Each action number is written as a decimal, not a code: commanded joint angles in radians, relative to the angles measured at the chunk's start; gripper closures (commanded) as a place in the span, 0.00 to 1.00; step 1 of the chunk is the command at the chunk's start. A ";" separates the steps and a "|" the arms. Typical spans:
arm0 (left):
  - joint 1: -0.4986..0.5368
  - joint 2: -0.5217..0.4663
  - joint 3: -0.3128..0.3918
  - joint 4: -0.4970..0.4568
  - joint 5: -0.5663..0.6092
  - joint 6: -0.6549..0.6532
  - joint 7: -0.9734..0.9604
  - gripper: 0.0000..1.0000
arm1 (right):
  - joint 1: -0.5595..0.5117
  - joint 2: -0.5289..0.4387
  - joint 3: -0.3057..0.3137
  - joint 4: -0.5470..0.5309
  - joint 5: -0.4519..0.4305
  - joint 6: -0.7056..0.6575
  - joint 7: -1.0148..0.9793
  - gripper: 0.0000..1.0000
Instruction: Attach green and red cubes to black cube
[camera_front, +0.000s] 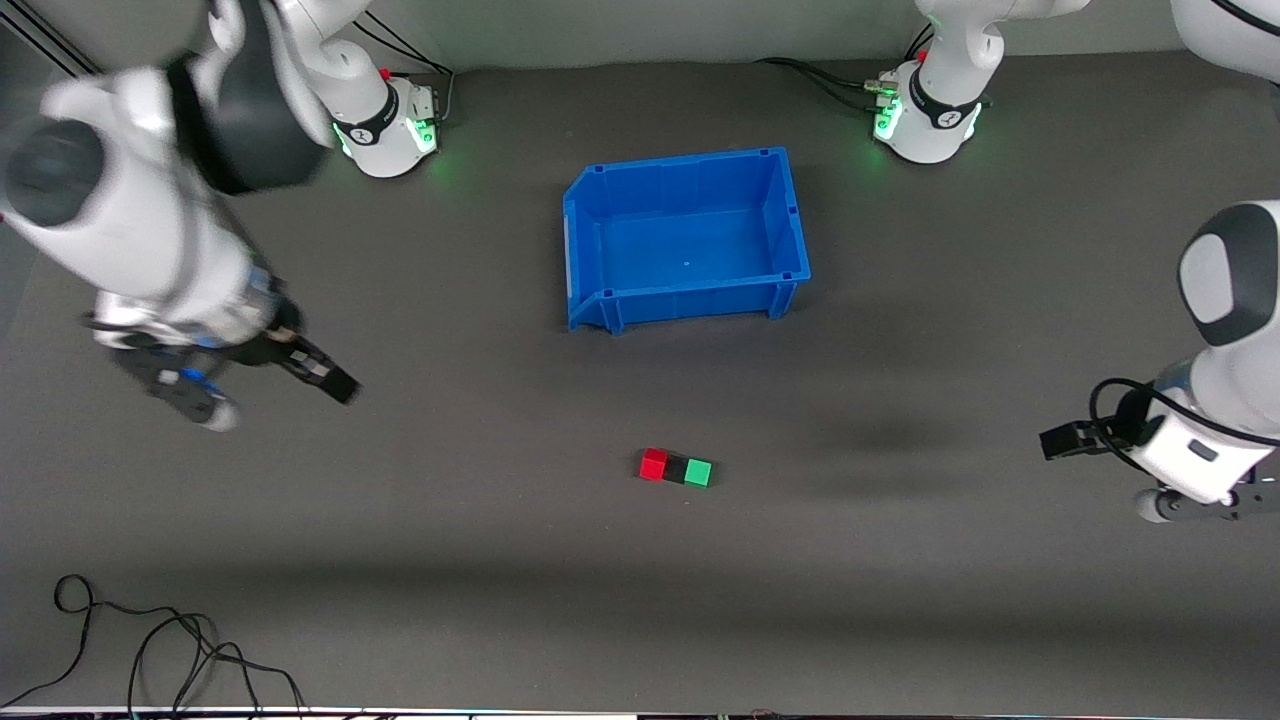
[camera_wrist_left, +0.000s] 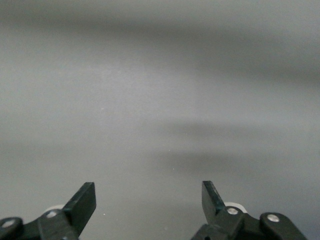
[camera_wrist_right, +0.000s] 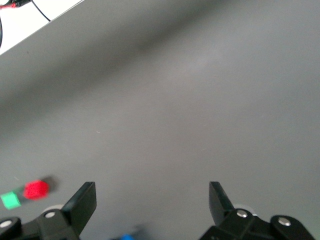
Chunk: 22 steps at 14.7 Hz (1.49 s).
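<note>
The red cube (camera_front: 653, 464), the black cube (camera_front: 676, 469) and the green cube (camera_front: 698, 472) sit touching in a short row on the dark mat, the black one in the middle. The row lies nearer to the front camera than the blue bin. In the right wrist view the red cube (camera_wrist_right: 36, 190) and the green cube (camera_wrist_right: 10, 200) show at the edge, with the black cube (camera_wrist_right: 22, 193) dim between them. My right gripper (camera_front: 340, 385) (camera_wrist_right: 152, 196) is open and empty over bare mat toward the right arm's end. My left gripper (camera_front: 1055, 440) (camera_wrist_left: 148, 196) is open and empty over bare mat toward the left arm's end.
An empty blue bin (camera_front: 680, 165) stands in the middle of the mat between the two arm bases. Loose black cables (camera_front: 150, 650) lie at the mat's edge nearest the front camera, toward the right arm's end.
</note>
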<state>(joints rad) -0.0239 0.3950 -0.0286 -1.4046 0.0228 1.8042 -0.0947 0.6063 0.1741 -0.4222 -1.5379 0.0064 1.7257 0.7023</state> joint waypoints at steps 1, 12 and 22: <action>-0.001 -0.073 0.010 -0.037 0.013 -0.058 0.093 0.01 | -0.222 -0.114 0.178 -0.064 -0.084 -0.021 -0.221 0.00; 0.013 -0.372 0.018 -0.337 0.009 0.004 0.167 0.01 | -0.539 -0.165 0.310 -0.057 -0.054 -0.031 -0.761 0.00; 0.030 -0.344 0.021 -0.303 0.008 -0.013 0.204 0.01 | -0.531 -0.163 0.286 -0.053 0.073 -0.114 -0.742 0.00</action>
<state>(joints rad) 0.0057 0.0557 -0.0068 -1.7033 0.0230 1.7907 0.0908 0.0691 0.0283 -0.1283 -1.5750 0.0602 1.6229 -0.0297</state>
